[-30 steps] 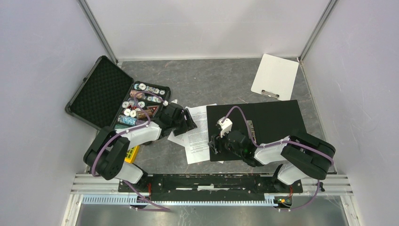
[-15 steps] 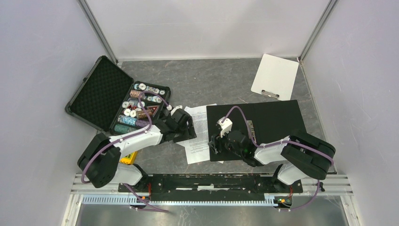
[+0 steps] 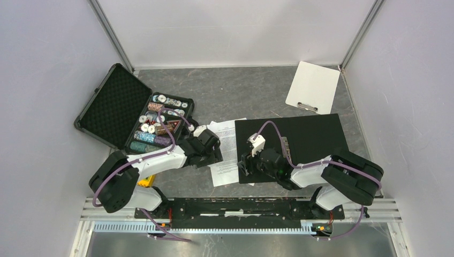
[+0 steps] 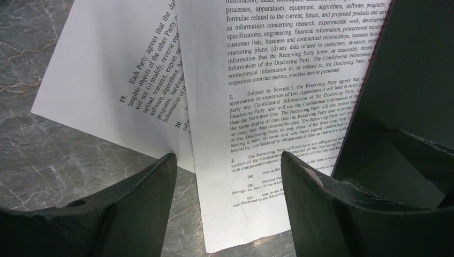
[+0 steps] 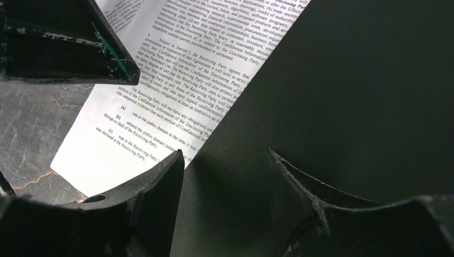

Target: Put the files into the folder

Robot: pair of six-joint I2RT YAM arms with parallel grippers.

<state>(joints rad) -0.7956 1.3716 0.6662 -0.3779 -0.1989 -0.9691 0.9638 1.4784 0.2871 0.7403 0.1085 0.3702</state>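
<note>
The files [image 3: 228, 155], white sheets of dense black text, lie fanned on the grey table left of the folder [image 3: 305, 136]. The folder lies open, black inside up, with a metal clip [image 3: 285, 145]. The sheets' right edge meets the folder's left edge. My left gripper [image 3: 215, 155] is open and empty, low at the sheets' left side. In the left wrist view its fingers [image 4: 144, 198] straddle the top sheet [image 4: 278, 91], with another sheet [image 4: 107, 80] beneath. My right gripper [image 3: 244, 163] is open and empty over the folder's near left corner [image 5: 342, 91], beside the sheet [image 5: 160, 101].
An open black foam-lined case of chips [image 3: 134, 115] stands at the left, close behind my left arm. A white clipboard [image 3: 313, 85] lies at the back right. A yellow object [image 3: 148, 179] sits by the left arm's base. Walls close in on three sides.
My left gripper has moved from beside the chip case toward the near side, along the left edge of the sheets. The right arm, sheets and folder have not moved.
</note>
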